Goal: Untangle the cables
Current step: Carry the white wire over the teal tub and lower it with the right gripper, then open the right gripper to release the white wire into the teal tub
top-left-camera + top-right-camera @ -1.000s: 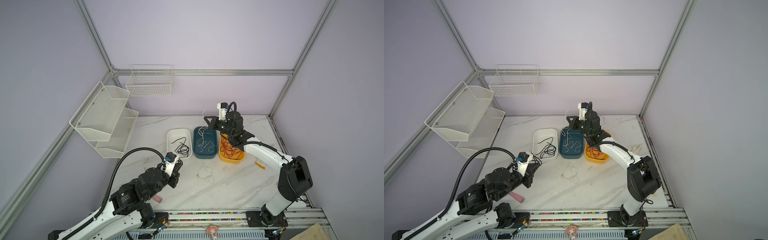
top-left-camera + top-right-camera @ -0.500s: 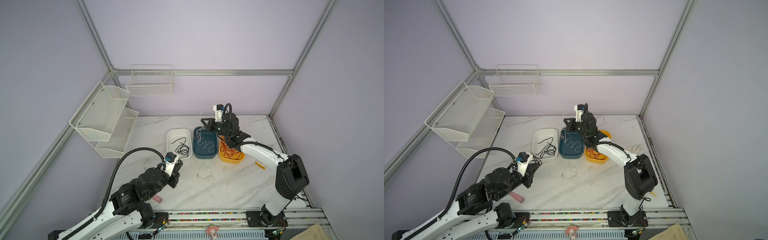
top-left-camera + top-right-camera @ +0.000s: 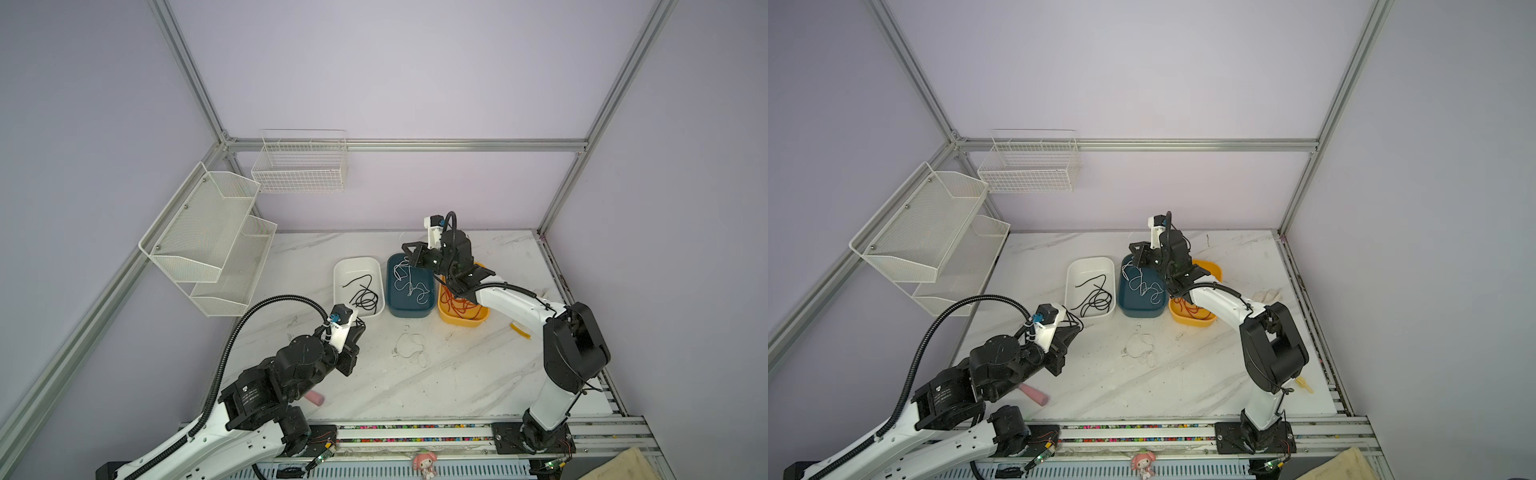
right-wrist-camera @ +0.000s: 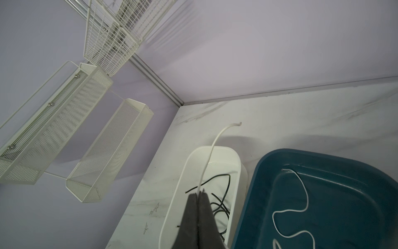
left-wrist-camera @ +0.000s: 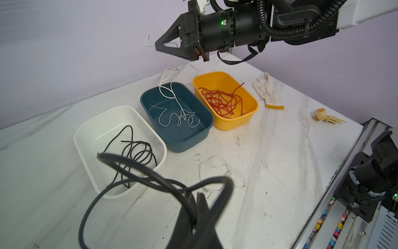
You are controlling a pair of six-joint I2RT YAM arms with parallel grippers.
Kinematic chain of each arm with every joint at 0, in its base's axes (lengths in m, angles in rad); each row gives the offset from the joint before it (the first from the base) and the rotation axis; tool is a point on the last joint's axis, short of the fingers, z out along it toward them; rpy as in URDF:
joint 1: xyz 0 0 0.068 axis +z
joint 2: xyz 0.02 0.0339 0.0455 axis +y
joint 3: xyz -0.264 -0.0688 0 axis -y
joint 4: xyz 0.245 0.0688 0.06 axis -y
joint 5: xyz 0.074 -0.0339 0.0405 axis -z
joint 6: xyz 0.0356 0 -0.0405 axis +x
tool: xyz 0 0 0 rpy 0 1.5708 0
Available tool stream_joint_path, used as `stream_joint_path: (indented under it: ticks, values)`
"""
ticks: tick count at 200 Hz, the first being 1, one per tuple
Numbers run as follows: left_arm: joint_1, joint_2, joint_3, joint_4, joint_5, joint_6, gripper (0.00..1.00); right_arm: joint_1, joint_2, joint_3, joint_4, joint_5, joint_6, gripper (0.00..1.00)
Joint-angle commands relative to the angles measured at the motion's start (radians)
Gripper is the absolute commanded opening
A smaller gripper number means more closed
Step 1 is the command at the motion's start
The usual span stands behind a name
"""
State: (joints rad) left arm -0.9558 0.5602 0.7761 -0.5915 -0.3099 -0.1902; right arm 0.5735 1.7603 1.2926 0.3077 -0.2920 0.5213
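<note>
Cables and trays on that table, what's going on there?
It looks like sorting by colour. The right gripper is shut on a white cable that trails down into the blue tray. The left gripper is shut on a black cable near the white tray. The yellow tray holds red-orange cables, and a loose white cable lies on the table.

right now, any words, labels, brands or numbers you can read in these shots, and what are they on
No text is legible in any view.
Small white marking on the left arm's black joint housing, seen in both top views: too small to read.
White bin, blue bin, yellow bin: no print visible on them.
</note>
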Motion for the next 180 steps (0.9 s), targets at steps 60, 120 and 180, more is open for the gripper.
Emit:
stream_joint_path:
  ticks: [60,120,180]
  values:
    - [0.012,0.002,0.009,0.036,0.02,0.0,0.0,0.004,0.083,-0.055,0.045,0.047,-0.012,0.0]
    - [0.018,0.005,0.009,0.035,0.029,-0.003,0.0,0.003,0.15,-0.065,0.035,0.098,-0.03,0.0]
    - [0.023,0.007,0.009,0.036,0.036,-0.005,0.0,0.003,0.213,-0.053,0.005,0.126,-0.046,0.0]
